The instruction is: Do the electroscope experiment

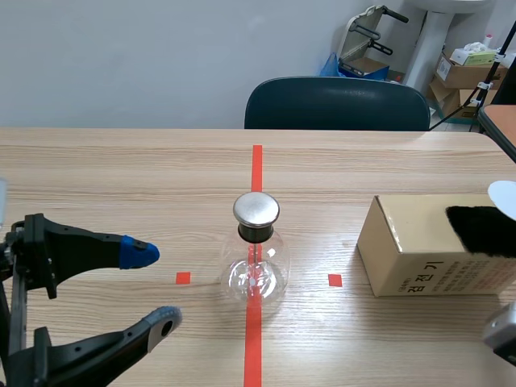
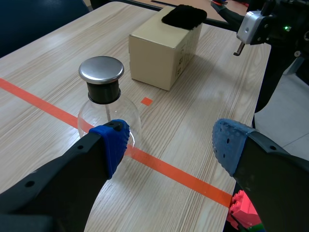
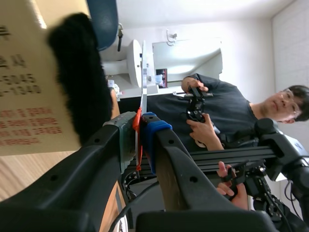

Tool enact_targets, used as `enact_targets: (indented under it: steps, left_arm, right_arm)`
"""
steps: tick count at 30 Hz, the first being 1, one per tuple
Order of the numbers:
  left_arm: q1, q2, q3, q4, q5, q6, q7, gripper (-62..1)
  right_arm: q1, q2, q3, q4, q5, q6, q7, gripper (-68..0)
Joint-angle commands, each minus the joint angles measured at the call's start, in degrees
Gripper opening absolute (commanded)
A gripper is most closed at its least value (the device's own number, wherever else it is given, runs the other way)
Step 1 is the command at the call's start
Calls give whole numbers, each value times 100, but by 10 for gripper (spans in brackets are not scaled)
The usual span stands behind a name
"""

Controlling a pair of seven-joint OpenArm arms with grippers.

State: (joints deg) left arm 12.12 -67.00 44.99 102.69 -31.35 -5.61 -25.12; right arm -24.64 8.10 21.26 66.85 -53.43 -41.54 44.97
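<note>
The electroscope [image 1: 255, 256], a round glass flask with a black neck and a metal cap, stands on the red tape line at the table's middle. It also lies just ahead of my left gripper [image 2: 171, 145], beside one blue pad. My left gripper [image 1: 153, 286] is open and holds nothing, left of the flask. A tan box [image 1: 431, 254] with a black fur pad [image 1: 484, 230] on top sits at the right. My right gripper [image 3: 138, 128] is shut on a thin white plate [image 3: 143, 77] with an orange-red base, next to the fur pad [image 3: 79, 82]. The white plate [image 1: 504, 197] shows above the fur's right end.
A dark chair [image 1: 334, 105] stands behind the far table edge. A grey part of the right arm [image 1: 501, 334] shows at the near right. A person [image 3: 231, 111] holding a controller is seen beyond my right gripper. Cardboard boxes [image 1: 463, 72] lie at the back right.
</note>
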Motion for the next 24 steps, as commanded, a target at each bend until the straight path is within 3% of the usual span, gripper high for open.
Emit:
enact_targets:
  steps: [1, 17, 22, 24]
  left_arm:
    - [127, 13, -11, 199, -24, -22, -87, -217]
    - [216, 17, -11, 393, -22, -28, -85, -217]
    - [216, 17, -11, 393, -22, -28, -81, -217]
    - [216, 17, -11, 393, -22, -28, -79, -217]
  right_arm:
    - [-13, 74, -4, 74, -13, -332, -7, -667]
    - [-13, 76, -4, -404, -798, -332, -634, -667]
    - [-11, 79, -4, -409, -802, -332, -667, -667]
    - [-11, 94, -4, -407, -800, -332, -444, -667]
